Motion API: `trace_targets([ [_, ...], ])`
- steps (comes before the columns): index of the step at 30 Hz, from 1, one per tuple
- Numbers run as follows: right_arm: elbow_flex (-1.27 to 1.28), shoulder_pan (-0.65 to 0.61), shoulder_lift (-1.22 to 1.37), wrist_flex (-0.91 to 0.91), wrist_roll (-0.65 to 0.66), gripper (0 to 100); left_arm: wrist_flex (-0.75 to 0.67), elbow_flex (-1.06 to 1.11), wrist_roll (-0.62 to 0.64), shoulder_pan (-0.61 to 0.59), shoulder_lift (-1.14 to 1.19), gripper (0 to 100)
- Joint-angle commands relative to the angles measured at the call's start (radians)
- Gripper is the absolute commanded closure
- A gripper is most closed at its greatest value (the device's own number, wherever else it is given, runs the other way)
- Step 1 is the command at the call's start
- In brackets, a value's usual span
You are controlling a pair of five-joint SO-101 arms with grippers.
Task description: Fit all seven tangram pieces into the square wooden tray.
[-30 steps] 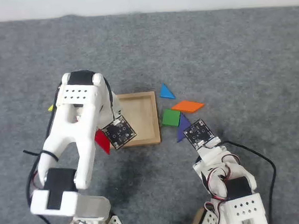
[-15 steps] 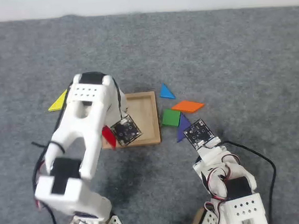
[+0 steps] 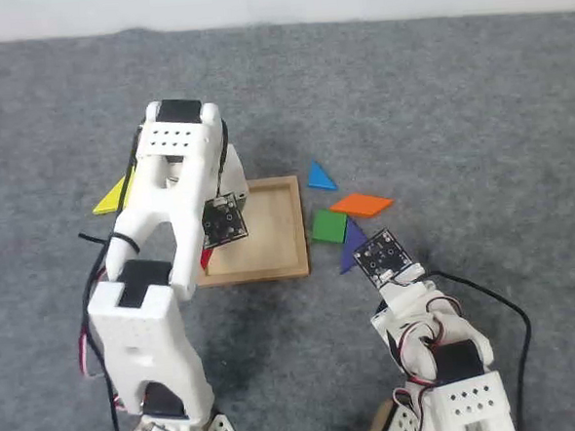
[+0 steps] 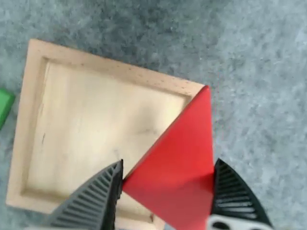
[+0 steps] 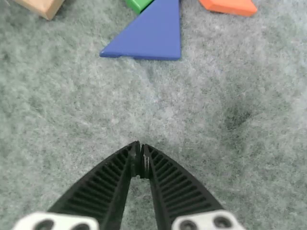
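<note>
Holding the red triangle [image 4: 184,139] clamped tight, the left fingers [image 4: 93,199] hang over one corner of the tray [image 4: 115,71], the 8 o'clock corner in the high view. The triangle is half over the tray floor and half over the tabletop [image 3: 455,88]. Its sharp tip sticks out past the fingers, right above the corner rim. The bare middle of the tray lies toward 2 o'clock from the piece, so I think it must go that way before it can lie flat inside. The left arm is the near one. The right fingers [image 5: 115,177] are pressed together on nothing, low over the tabletop, just short of the blue triangle [image 5: 153,38].

A second ago the left arm sat more toward 6 o'clock, and more of the red triangle showed outside that corner. Now the arm has swung toward 12 o'clock, and the yellow triangle [image 3: 115,195], mostly hidden before, shows at the tray's 9 o'clock. The right arm has not moved.
</note>
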Motion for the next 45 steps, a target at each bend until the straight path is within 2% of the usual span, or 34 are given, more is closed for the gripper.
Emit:
trace_targets([
  [1, 0.003, 0.01, 0.007, 0.002, -0.005, 99.2, 0.026, -0.047, -0.11, 0.012, 0.011, 82],
  [8, 0.003, 0.01, 0.007, 0.002, -0.005, 99.2, 0.023, -0.051, -0.121, 0.012, 0.026, 82],
  [13, 0.003, 0.01, 0.007, 0.002, -0.005, 99.2, -0.063, -0.045, -0.117, 0.012, 0.028, 82],
  [19, 0.003, 0.01, 0.007, 0.002, -0.005, 99.2, -0.081, -0.054, -0.121, 0.014, 0.089, 82],
  [29, 0.003, 0.01, 0.007, 0.002, -0.005, 99.2, -0.017, -0.206, -0.12, 0.015, 0.187, 82],
  [36, 0.003, 0.01, 0.007, 0.002, -0.005, 99.2, 0.012, -0.211, -0.12, 0.063, 0.189, 82],
  [45, 0.003, 0.01, 0.007, 0.002, -0.005, 99.2, 0.018, -0.211, -0.115, 0.063, 0.187, 81],
])
